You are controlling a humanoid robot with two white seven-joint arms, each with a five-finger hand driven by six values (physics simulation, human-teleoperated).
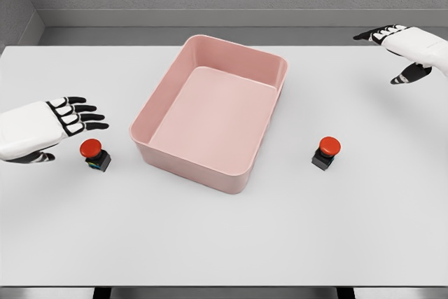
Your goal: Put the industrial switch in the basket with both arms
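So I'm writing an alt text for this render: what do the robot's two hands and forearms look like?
Both match. The left hand and right hand have smooth white shells over the back of the hand and forearm, black fingers, and white plates on the finger segments near the knuckles. No cables, sleeves or markings show.

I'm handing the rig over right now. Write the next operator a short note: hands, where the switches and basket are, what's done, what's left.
Left hand: open, fingers spread, holding nothing, just left of the left switch.
Right hand: open, holding nothing, raised at the far right, well behind and apart from the right switch.
Pink basket: mid-table, nothing in it.
Both red-button switches stand upright on the white table, one on each side of the basket.
Done: nothing placed yet; neither switch is grasped.
Left: grasp each switch with its nearer hand, lift it over the rim and put it in the basket.
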